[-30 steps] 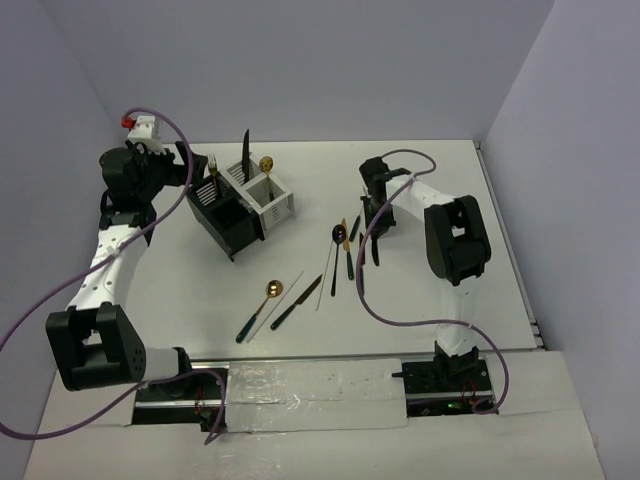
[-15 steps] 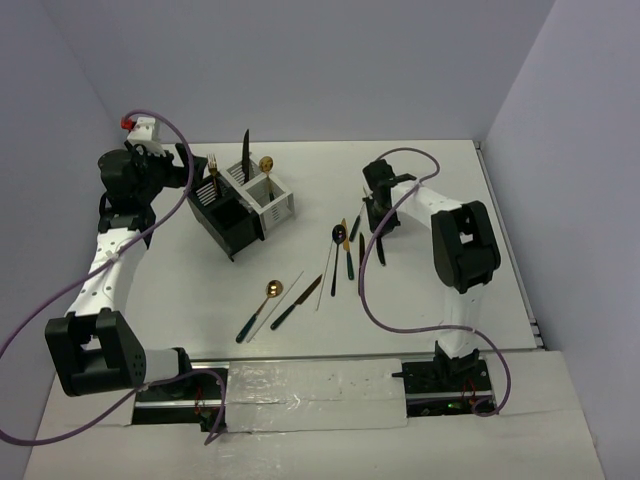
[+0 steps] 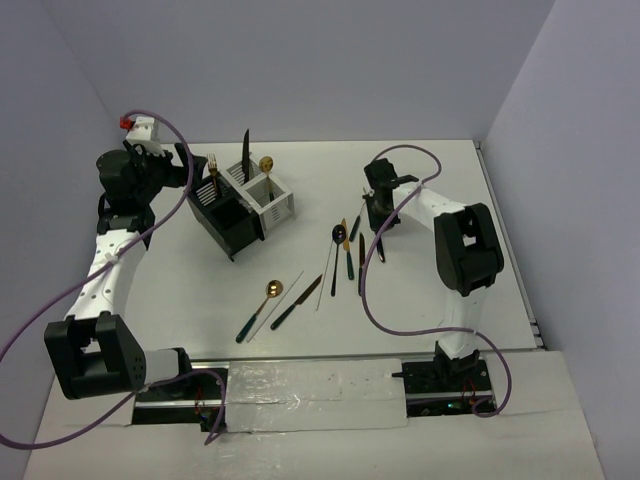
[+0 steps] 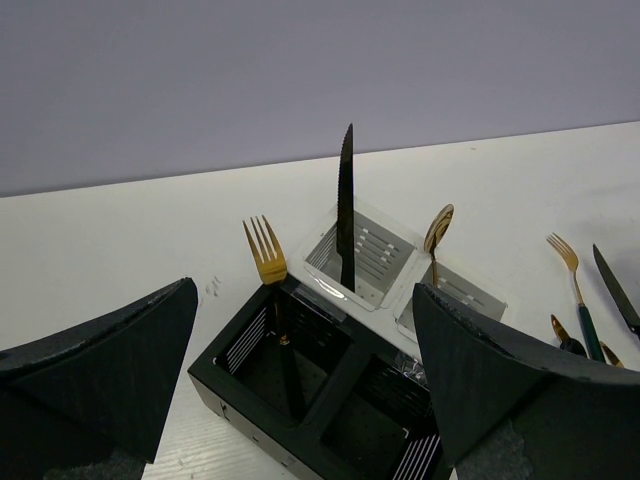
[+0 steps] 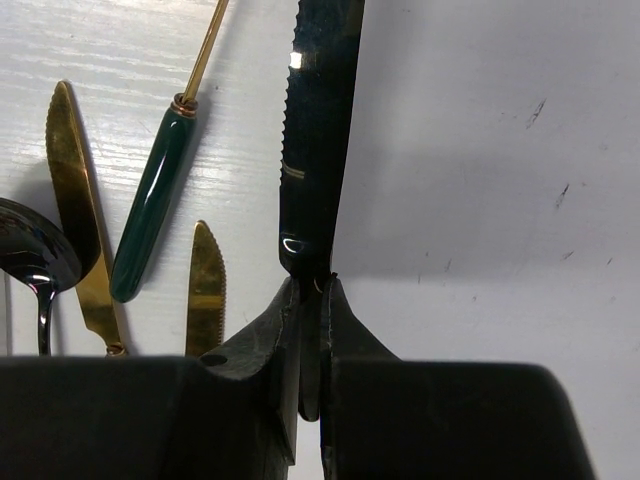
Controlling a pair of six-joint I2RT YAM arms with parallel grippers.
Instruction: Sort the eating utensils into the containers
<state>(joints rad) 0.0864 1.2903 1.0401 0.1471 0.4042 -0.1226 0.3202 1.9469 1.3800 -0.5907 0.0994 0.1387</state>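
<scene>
The black caddy [image 3: 228,224] and white caddy [image 3: 270,197] stand joined at the back left. A gold fork [image 3: 212,169] stands in the black one. A black knife [image 3: 245,150] and a gold spoon [image 3: 266,165] stand in the white one. My left gripper [image 3: 190,176] is open and empty beside and above the black caddy [image 4: 300,385], with the fork [image 4: 263,250] between its fingers' line. My right gripper [image 3: 375,213] is shut on a black knife [image 5: 320,150] by its handle, low over the table. Several utensils lie loose, among them a black spoon [image 3: 337,236] and a gold spoon [image 3: 270,291].
Beside my right gripper [image 5: 312,285] lie a gold knife [image 5: 72,190], a green-handled utensil [image 5: 150,215], a second gold knife tip [image 5: 205,290] and the black spoon [image 5: 30,260]. Thin chopsticks [image 3: 278,304] and a dark knife [image 3: 296,301] lie at the centre front. Walls enclose the table.
My right gripper has shifted slightly right and forward with the black knife, moving it away from the cluster. My left arm has barely moved.
</scene>
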